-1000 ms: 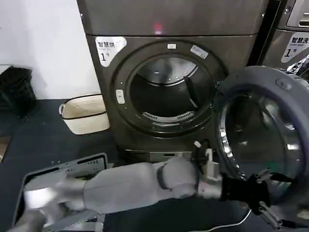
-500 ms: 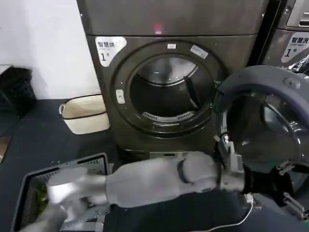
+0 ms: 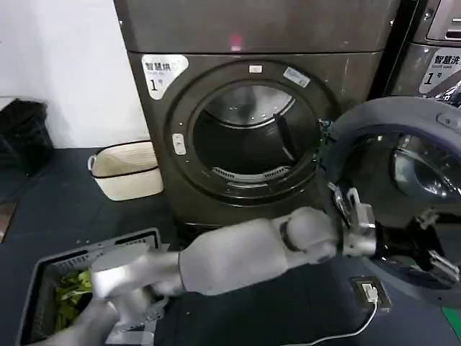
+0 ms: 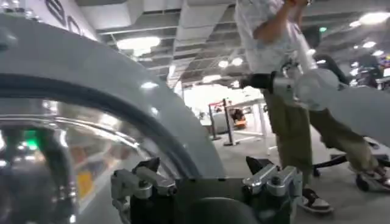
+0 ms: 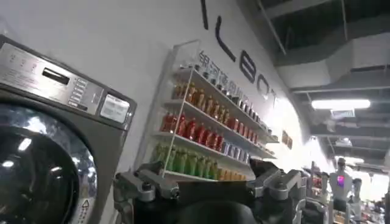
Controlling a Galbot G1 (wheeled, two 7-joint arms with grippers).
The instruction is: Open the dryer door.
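The large round dryer door (image 3: 403, 194) has a matt grey plastic inner rim around dark, glossy tinted glass that mirrors the lights. The dark grey-brown machine body (image 3: 252, 29) looks like brushed metal with a dull sheen. The left arm's smooth grey shell (image 3: 245, 252) is satin plastic; its black tool (image 3: 436, 252) carries bare metal fittings. The cream basket (image 3: 128, 169) looks matt.

Left arm stretched across body, left gripper (image 3: 434, 244) fingers spread; right gripper (image 5: 207, 182) fingers spread, raised.
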